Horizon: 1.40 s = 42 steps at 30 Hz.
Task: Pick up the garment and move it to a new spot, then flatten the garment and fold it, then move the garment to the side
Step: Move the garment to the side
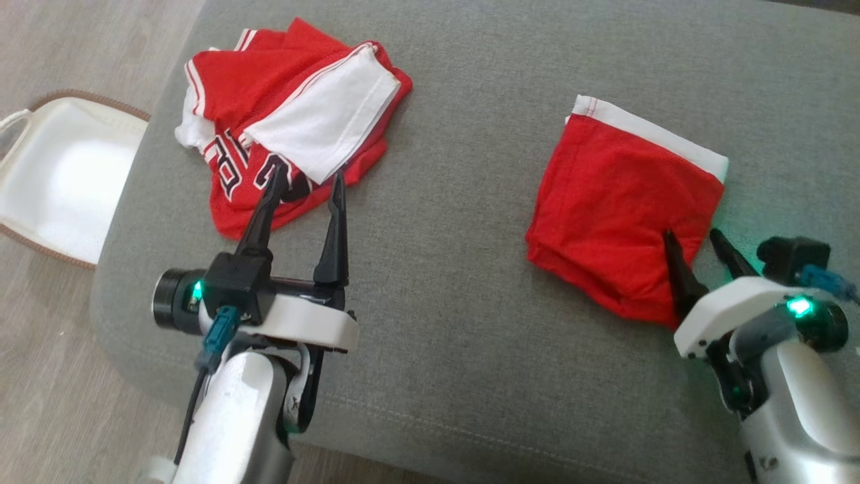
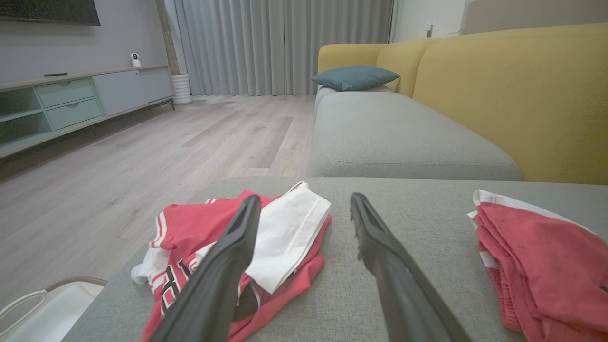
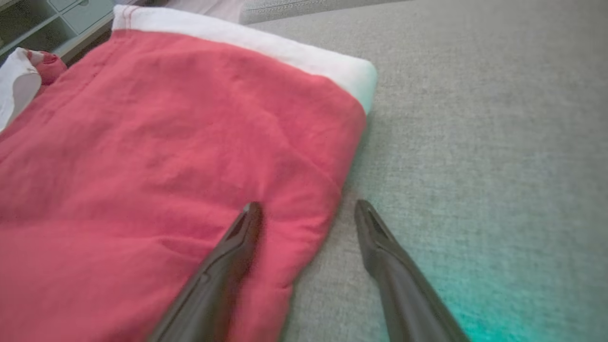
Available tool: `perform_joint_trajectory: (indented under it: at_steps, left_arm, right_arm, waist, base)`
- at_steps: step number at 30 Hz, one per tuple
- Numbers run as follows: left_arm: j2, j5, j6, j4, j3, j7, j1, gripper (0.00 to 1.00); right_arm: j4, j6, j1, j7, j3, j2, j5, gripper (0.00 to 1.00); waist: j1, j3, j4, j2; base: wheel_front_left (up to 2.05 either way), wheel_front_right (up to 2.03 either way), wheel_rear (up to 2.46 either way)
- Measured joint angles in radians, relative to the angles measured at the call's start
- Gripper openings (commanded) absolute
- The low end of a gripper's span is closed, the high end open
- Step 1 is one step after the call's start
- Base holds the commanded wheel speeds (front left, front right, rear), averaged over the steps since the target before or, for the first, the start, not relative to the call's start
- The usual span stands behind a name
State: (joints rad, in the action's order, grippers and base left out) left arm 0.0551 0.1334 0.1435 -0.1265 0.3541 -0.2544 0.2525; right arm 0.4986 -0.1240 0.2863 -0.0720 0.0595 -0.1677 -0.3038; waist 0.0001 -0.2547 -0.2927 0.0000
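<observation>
Just ahead of the left tool (image 1: 308, 176) lies the crumpled garment (image 1: 269, 81).

1. The crumpled garment (image 1: 282, 128) lies on the sofa seat (image 1: 457, 269), at its far left.
2. The folded garment (image 1: 618, 202) lies on the same seat to the right, well apart from the first.
3. A basket (image 1: 54, 181) sits on the floor (image 1: 47, 376), left of the seat.
4. The left hand (image 1: 308, 175) is at the crumpled garment's near edge.
5. The right hand (image 1: 691, 232) is at the folded garment's near right corner, with one finger over it and the other beside it.
</observation>
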Motion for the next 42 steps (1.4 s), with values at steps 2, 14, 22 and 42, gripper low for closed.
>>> perform_joint_trajectory:
  at_steps: [2, 14, 22, 42]
  left_arm:
    - [-0.002, 0.000, -0.003, -0.003, 0.000, -0.001, 0.000, 1.00]
    - [-0.007, -0.023, -0.005, -0.002, -0.005, -0.002, -0.002, 1.00]
    - [-0.002, -0.043, -0.027, 0.000, -0.004, -0.002, -0.005, 1.00]
    - [0.022, -0.096, -0.073, 0.013, 0.058, -0.002, 0.090, 1.00]
  right_arm:
    - [0.027, 0.000, 0.024, -0.001, 0.005, -0.001, -0.009, 1.00]
    - [0.027, 0.000, 0.040, -0.025, 0.081, -0.023, -0.009, 0.00]
    - [-0.109, 0.000, -0.084, -0.045, 0.111, -0.045, 0.015, 0.00]
    - [-0.140, 0.000, 0.032, -0.067, 0.050, -0.265, 0.007, 0.00]
  waist:
    - [0.0000, -0.001, -0.007, 0.0000]
    - [0.0000, 0.017, 0.026, 0.0000]
    - [0.0000, 0.028, 0.133, 0.0000]
    - [0.0000, -0.082, 0.468, 0.0000]
  base:
    - [0.00, 0.00, 0.00]
    - [0.00, 0.00, 0.00]
    - [0.00, 0.00, 0.00]
    - [0.00, 0.00, 0.00]
